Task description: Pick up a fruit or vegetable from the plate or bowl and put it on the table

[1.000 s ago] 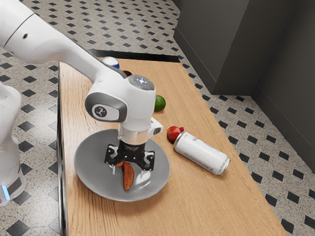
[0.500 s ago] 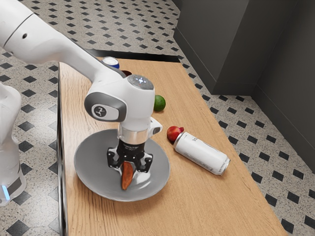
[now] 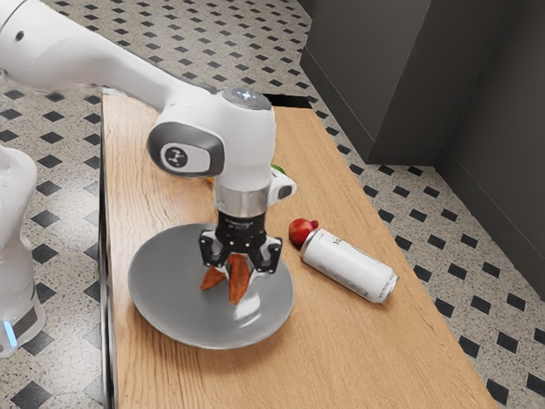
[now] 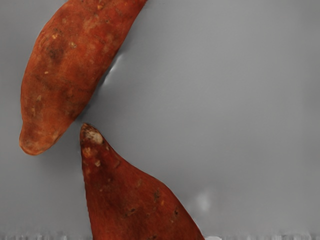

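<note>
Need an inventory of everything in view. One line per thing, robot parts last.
held sweet potato: 1, orange-red, gripped over the plate
other sweet potato: 1, orange-red, on the plate
plate: 1, grey, on the table
can: 1, white, lying on the table
round fruit: 1, red, beside the can's end
green item: 1, green, mostly behind the arm
table: 1, light wood, under the plate
floor: 1, speckled with dark diamonds, around the table
arm: 1, white, from the exterior view's upper left
end effector: 1, black, shut on the held sweet potato

Exterior view from side, angled down; wrist view close, straight down; plate (image 3: 166, 298) shared
</note>
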{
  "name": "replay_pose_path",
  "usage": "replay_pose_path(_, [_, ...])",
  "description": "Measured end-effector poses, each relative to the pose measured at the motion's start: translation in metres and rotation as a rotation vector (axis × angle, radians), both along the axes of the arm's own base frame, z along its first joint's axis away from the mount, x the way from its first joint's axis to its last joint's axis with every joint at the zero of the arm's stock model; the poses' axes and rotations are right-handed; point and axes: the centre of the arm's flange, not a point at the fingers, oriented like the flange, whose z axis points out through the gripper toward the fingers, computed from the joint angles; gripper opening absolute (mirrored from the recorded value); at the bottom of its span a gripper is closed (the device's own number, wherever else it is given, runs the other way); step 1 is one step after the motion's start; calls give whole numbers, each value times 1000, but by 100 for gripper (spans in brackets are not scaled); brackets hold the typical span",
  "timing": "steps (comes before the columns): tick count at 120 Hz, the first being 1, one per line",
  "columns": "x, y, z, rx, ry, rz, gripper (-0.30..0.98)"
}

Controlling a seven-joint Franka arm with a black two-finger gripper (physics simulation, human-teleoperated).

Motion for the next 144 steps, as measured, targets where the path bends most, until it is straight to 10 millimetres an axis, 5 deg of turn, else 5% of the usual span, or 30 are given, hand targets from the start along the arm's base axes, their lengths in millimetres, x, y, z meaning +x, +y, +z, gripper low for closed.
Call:
replay_pose_path(18, [38,16,48,-28,-19,30,15])
replay_pose_path(33, [68,12,52,-16,16,9,15])
replay_pose_path(66, [119,-56,47,-4,74,-144,15])
replay_pose_path(101, [150,-109,33,22,108,-263,14])
replay_pose_path(126, [154,-119,25,43,127,-295,14])
replay_pose_path(144, [151,-123,28,45,122,-307,48])
